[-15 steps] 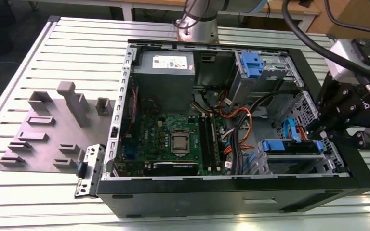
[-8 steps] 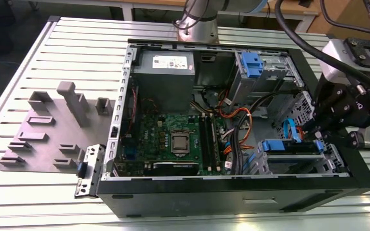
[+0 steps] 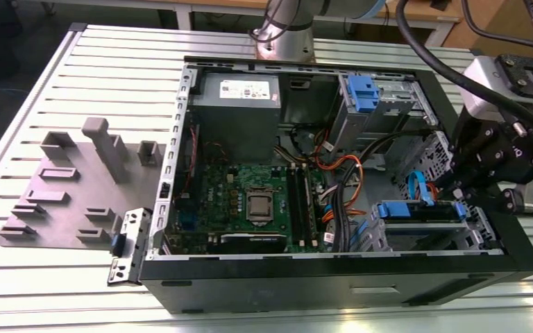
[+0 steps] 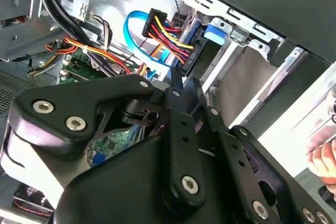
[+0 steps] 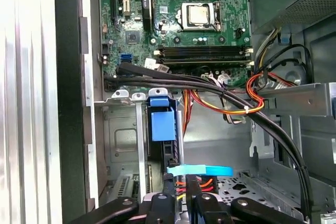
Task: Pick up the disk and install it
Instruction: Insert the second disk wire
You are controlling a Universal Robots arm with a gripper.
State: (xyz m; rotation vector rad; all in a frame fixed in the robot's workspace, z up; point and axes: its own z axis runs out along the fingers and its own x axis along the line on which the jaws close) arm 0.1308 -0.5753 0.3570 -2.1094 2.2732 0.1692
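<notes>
The end effector (image 3: 459, 191), fingers drawn narrow, hangs over the disk (image 3: 421, 210) seated in the case's (image 3: 341, 277) bay.

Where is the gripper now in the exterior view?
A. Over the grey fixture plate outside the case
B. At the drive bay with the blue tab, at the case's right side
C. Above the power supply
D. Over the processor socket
B: the gripper hangs at the case's right side, by the drive bay's blue tab.
</notes>
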